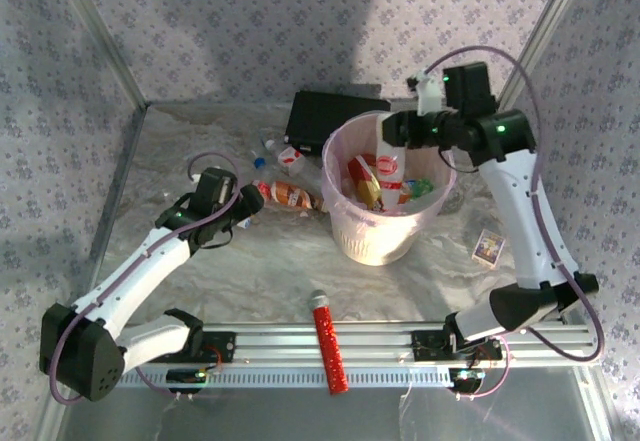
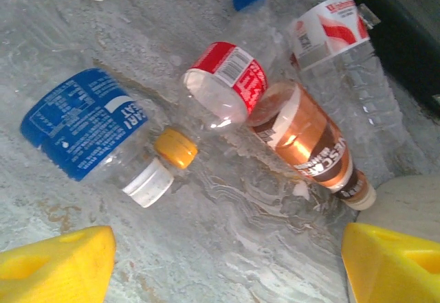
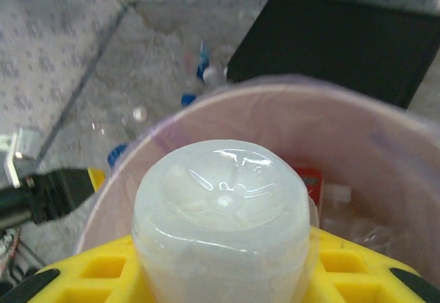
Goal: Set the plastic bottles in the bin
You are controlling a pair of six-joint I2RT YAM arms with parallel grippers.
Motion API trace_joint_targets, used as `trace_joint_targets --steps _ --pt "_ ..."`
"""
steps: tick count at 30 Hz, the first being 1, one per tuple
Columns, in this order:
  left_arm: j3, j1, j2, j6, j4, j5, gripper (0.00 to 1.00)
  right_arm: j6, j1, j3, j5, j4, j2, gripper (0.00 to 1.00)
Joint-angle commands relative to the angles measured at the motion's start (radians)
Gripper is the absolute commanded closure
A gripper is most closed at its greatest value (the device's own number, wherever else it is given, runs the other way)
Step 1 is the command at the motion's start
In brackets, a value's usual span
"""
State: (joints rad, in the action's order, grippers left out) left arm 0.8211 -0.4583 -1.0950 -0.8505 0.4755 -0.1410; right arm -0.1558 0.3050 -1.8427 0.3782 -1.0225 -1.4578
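Flat black box (image 1: 335, 113) sits at the far end of the marble-pattern table (image 1: 260, 261), near the back wall, long side facing the camera. Red glitter tube (image 1: 328, 346) with grey cap (image 1: 318, 299) lies across the metal rail (image 1: 270, 351) at the near edge, cap end pointing away onto the table. Small printed card (image 1: 487, 247) lies flat on the right side of the table; floral wallpaper (image 1: 250, 21) covers the walls.

Clear plastic bottle with brown-orange label (image 2: 302, 138): white lettering reads roughly "NESCAF". Print on blue-label bottle (image 2: 82, 131), red-label bottle (image 2: 230, 76) and white-and-red-label bottle (image 2: 330, 31) is too blurred to read.
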Motion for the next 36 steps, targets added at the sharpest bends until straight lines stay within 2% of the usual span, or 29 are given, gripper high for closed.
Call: trace_joint_targets --steps 1,11,17,26,30,33,36 --pt "-0.013 0.012 0.017 -0.004 0.028 -0.024 0.15 0.028 0.039 0.040 -0.047 0.005 -0.016 0.58" --pt "-0.027 0.059 0.020 0.013 0.032 -0.004 0.15 -0.011 0.148 0.175 -0.056 0.093 -0.074 0.59" --pt "-0.036 0.072 0.027 0.010 0.040 -0.005 0.15 -0.053 0.165 0.278 -0.050 0.189 -0.102 0.59" --pt "-0.073 0.101 0.078 0.001 0.069 -0.011 0.13 -0.149 0.188 0.422 -0.110 0.340 -0.109 0.56" --pt "-0.087 0.132 0.100 0.000 0.080 -0.005 0.08 -0.160 0.194 0.442 -0.116 0.364 -0.077 0.42" --pt "-0.098 0.157 0.103 -0.009 0.083 -0.001 0.06 -0.130 0.194 0.384 -0.149 0.305 -0.046 0.30" --pt "-0.112 0.184 0.093 -0.054 0.066 0.021 0.04 -0.107 0.189 0.315 -0.186 0.237 -0.011 0.23"
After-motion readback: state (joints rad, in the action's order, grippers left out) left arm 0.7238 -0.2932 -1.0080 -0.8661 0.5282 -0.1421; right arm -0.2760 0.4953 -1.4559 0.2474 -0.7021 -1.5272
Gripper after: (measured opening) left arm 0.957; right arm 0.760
